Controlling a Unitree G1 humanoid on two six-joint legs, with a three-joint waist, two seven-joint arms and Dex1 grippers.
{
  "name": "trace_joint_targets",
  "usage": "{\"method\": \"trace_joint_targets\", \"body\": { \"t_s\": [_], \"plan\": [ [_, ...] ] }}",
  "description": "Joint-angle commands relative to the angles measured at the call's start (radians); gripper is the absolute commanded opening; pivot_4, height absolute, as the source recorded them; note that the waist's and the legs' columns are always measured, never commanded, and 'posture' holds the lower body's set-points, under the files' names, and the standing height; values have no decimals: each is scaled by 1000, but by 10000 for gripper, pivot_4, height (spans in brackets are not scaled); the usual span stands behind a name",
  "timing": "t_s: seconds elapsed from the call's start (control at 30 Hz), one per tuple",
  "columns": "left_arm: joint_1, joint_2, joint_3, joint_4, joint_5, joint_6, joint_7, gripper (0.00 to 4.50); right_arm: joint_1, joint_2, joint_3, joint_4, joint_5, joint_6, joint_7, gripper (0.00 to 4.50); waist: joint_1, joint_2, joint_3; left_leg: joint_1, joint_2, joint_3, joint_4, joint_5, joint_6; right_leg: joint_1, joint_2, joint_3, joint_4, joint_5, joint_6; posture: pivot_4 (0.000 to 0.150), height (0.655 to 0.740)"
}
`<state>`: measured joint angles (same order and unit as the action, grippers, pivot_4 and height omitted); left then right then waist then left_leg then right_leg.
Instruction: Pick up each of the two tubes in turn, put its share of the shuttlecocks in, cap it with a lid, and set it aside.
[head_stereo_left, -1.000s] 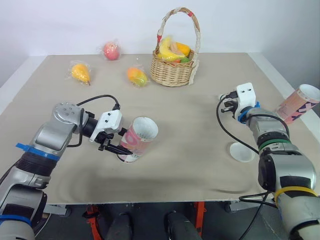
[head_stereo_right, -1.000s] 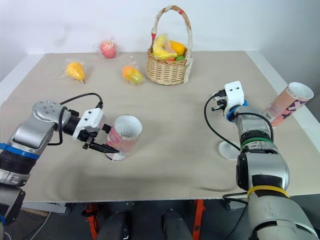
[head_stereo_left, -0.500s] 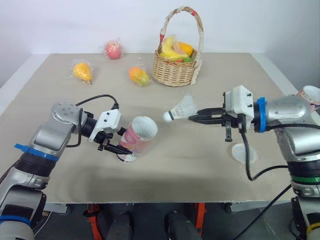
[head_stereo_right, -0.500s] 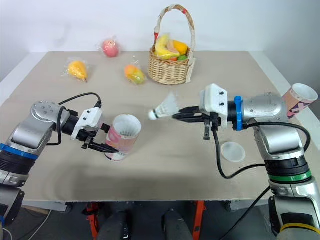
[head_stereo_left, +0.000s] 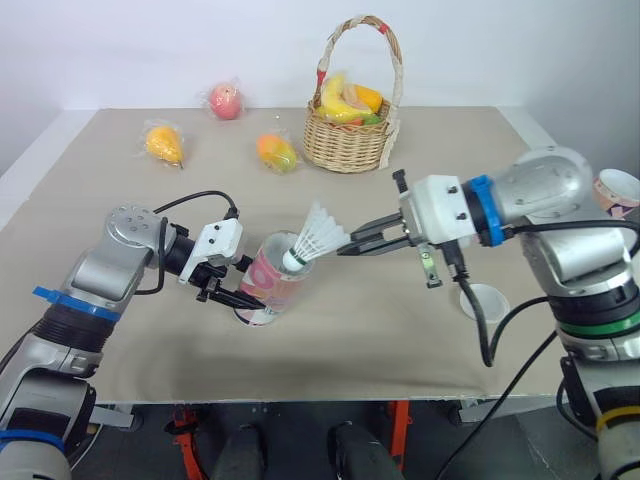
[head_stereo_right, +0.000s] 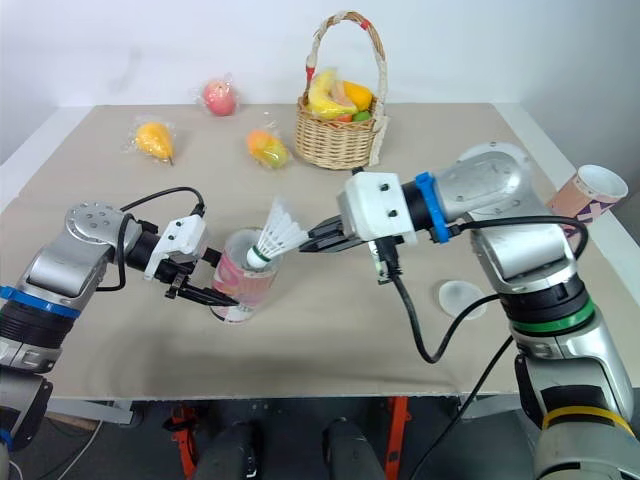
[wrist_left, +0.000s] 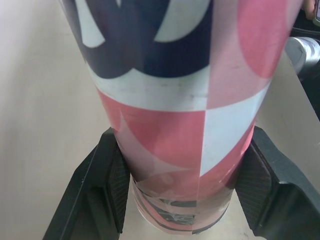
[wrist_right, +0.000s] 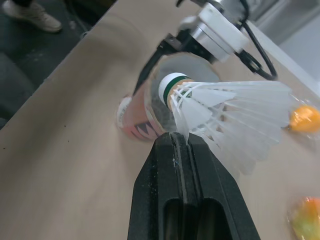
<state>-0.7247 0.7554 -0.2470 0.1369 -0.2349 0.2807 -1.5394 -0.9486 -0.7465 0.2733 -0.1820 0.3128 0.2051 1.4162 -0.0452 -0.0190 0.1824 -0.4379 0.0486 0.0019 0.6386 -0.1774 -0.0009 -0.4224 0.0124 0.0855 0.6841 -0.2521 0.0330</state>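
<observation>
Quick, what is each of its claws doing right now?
Left gripper: shut on the tube.
Right gripper: shut on a shuttlecock.

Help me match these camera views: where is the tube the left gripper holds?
Left eye view: tube left of centre, tilted.
Right eye view: left of centre too.
Left wrist view: between the fingers.
Right wrist view: beyond the shuttlecock.
Landmark: left gripper clamping it.

The left gripper (head_stereo_left: 243, 291) clamps the tilted tube (head_stereo_left: 272, 282) near its base, while the right gripper (head_stereo_left: 348, 246) holds the shuttlecock (head_stereo_left: 315, 238) by its feathers, cork at the tube's open mouth, with a lid (head_stereo_left: 483, 302) lying on the table (head_stereo_left: 400, 340) to the right.
</observation>
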Motion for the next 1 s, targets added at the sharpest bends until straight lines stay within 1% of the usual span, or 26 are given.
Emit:
{"method": "trace_joint_targets", "body": {
  "t_s": [0.03, 0.07, 0.1, 0.13, 0.17, 0.2, 0.23, 0.27, 0.37, 0.43, 0.47, 0.5, 0.57, 0.6, 0.63, 0.67, 0.7, 0.73, 0.9, 1.0],
  "plan": [
    [-22, 0, 9, -7, 1, -13, 0, 25392, -52, 38, 25, 9, -18, 8, 11, 6456, 0, 0, 0, 0, 0, 0, 0, 0, 0, 0, 0, 0, 0, 0, 0, 1500, 7400],
    [-21, 0, 10, -7, 1, -14, 0, 25392, -59, 50, 34, 12, -20, 9, 17, 8836, 0, 0, 0, 0, 0, 0, 0, 0, 0, 0, 0, 0, 0, 0, 0, 1500, 7400],
    [-20, 0, 10, -7, 1, -14, 0, 25392, -63, 59, 39, 12, -19, 9, 23, 13477, 0, 0, 0, 0, 0, 0, 0, 0, 0, 0, 0, 0, 0, 0, 0, 1500, 7400],
    [-20, 0, 10, -8, 1, -13, 0, 25392, -66, 65, 40, 11, -15, 12, 28, 16604, 0, 0, 0, 0, 0, 0, 0, 0, 0, 0, 0, 0, 0, 0, 0, 1500, 7400],
    [-19, 0, 10, -9, 0, -13, 0, 25392, -68, 69, 38, 10, -9, 16, 33, 21852, 0, 0, 0, 0, 0, 0, 0, 0, 0, 0, 0, 0, 0, 0, 0, 1500, 7400],
    [-20, -1, 10, -8, 0, -11, 1, 25392, -69, 72, 32, 10, -1, 18, 40, 28188, 0, 0, 0, 0, 0, 0, 0, 0, 0, 0, 0, 0, 0, 0, 0, 1500, 7400],
    [-20, -1, 9, -8, 0, -11, 1, 25392, -71, 74, 22, 11, 12, 25, 46, 30955, 0, 0, 0, 0, 0, 0, 0, 0, 0, 0, 0, 0, 0, 0, 0, 1500, 7400],
    [-20, -2, 9, -8, 1, -11, 2, 25392, -72, 74, 9, 12, 32, 39, 52, 35424, 0, 0, 0, 0, 0, 0, 0, 0, 0, 0, 0, 0, 0, 0, 0, 1500, 7400],
    [-19, -2, 10, -8, 1, -12, 3, 25392, -80, 64, -59, 53, 107, 100, 62, 35424, 0, 0, 0, 0, 0, 0, 0, 0, 0, 0, 0, -1, 0, 0, 0, 1500, 7400],
    [-17, -2, 9, -7, 2, -13, 3, 25392, -107, 74, -99, 128, 120, 171, 6, 35424, 0, 0, 0, 0, 0, -1, 0, 0, 0, 0, 0, -1, 0, 0, 0, 1500, 7400],
    [-17, -2, 9, -7, 2, -14, 3, 25392, -127, 82, -101, 161, 112, 223, -34, 30457, 0, 0, 0, 0, 0, -1, 1, 0, 0, 0, 0, -1, 0, 0, 0, 1500, 7400],
    [-17, -2, 9, -7, 2, -14, 3, 25392, -140, 87, -99, 179, 105, 256, -59, 30369, 0, 0, 0, 0, 0, -1, 1, 0, 0, 0, 0, -1, 0, 0, 0, 1500, 7400],
    [-16, -2, 9, -5, 3, -17, 2, 25392, -138, 74, -84, 166, 115, 318, -47, 23261, 0, 0, 0, 0, 0, 0, 1, 0, 0, 0, 0, -1, 1, 1, -1, 1500, 7400],
    [-16, -2, 9, -4, 3, -17, 2, 25392, -125, 61, -78, 143, 126, 325, -24, 20809, 0, 0, 0, 0, 0, -1, 1, 0, 0, 0, 0, -1, 1, 1, -1, 1500, 7400],
    [-16, -3, 9, -2, 3, -19, 1, 25392, -118, 53, -69, 127, 128, 328, -4, 14493, 0, 0, 0, 0, 0, -1, 1, 0, 0, 0, 0, -1, 1, 1, -2, 1500, 7400],
    [-16, -3, 8, 0, 4, -20, 0, 25392, -116, 52, -60, 117, 123, 325, 6, 10962, 0, 0, 0, 0, 0, -1, 0, 0, 0, 0, 0, -1, 1, 0, -2, 1500, 7400],
    [-17, -4, 7, 2, 4, -23, 0, 25392, -118, 56, -53, 115, 115, 321, 8, 6312, 0, 0, 0, -1, 0, -1, 0, 0, 0, 0, 0, -1, 1, 0, -2, 1500, 7400],
    [-18, -5, 7, 6, 5, -25, -1, 25392, -123, 62, -47, 119, 110, 319, 6, 439, 0, 0, 0, -1, 0, -1, 0, 0, 0, 0, 0, -1, 1, 0, -3, 1500, 7400],
    [-25, -11, 4, 19, 9, -36, -4, 25392, -174, 110, 23, 174, 50, 263, 40, 439, 0, 0, 0, -1, 0, -1, 0, 0, 0, 0, 0, -1, 1, 0, -1, 1500, 7400],
    [-28, -14, 4, 25, 11, -40, -4, 25392, -225, 148, 107, 244, -36, 223, 58, 439, 0, 0, 0, 0, 0, -1, 1, 0, 0, 0, 0, -2, 1, 0, 0, 1500, 7400]
  ]
}}
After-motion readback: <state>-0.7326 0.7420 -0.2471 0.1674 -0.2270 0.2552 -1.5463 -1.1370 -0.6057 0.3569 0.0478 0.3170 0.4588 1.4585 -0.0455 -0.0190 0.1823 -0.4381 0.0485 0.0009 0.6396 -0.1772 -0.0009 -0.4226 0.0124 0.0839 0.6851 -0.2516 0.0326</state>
